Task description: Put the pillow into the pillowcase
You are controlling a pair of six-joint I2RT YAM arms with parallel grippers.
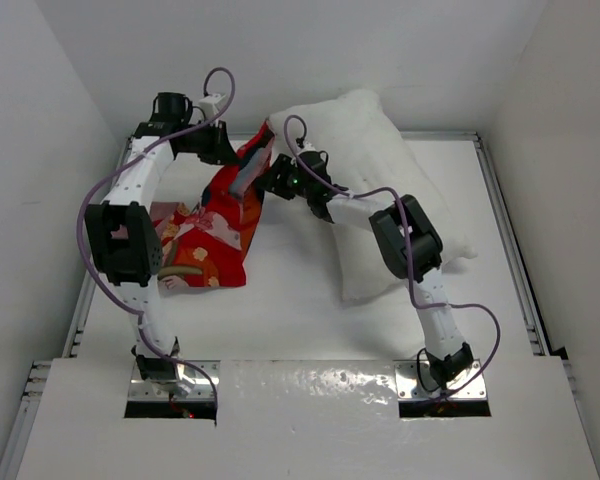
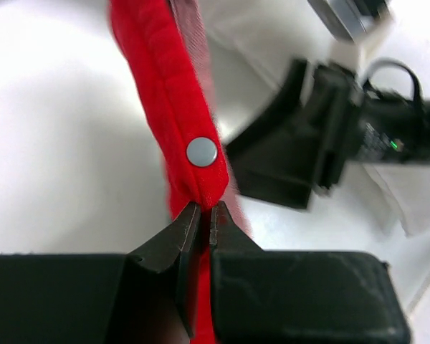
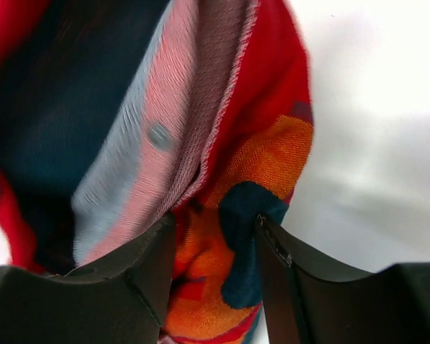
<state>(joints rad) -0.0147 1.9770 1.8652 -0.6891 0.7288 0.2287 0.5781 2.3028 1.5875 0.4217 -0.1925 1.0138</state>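
Grip check first: the left gripper (image 2: 204,209) has its jaws pressed together on the red hem (image 2: 165,86) of the pillowcase (image 1: 215,235), biting just below a metal snap (image 2: 201,152) at the centre of the left wrist view. That is a thin pinch on a narrow edge, and a sharp tug could pull the cloth straight out of it.

Over to the right gripper (image 3: 215,229): jaws spread, with printed fabric bunched between them at the bottom centre of its own view. I can't see it squeezing anything. So the lifted mouth, upper centre of the overhead frame, seems to hang on one pinch alone.

Danger one: if the right jaws close here, they may catch both the pinkish inner layer and the printed outer layer, and that would clamp the opening closed instead of spreading it. Danger two: if they back out without a grip, the mouth probably sags flat onto the table (image 1: 280,320).

The pillow (image 1: 380,160) sits at the upper right of the overhead frame, outside the case as far as I can tell, with the right arm stretched across it. A wide swing of that arm could drag or shove the soft cushion off line, away from the opening.
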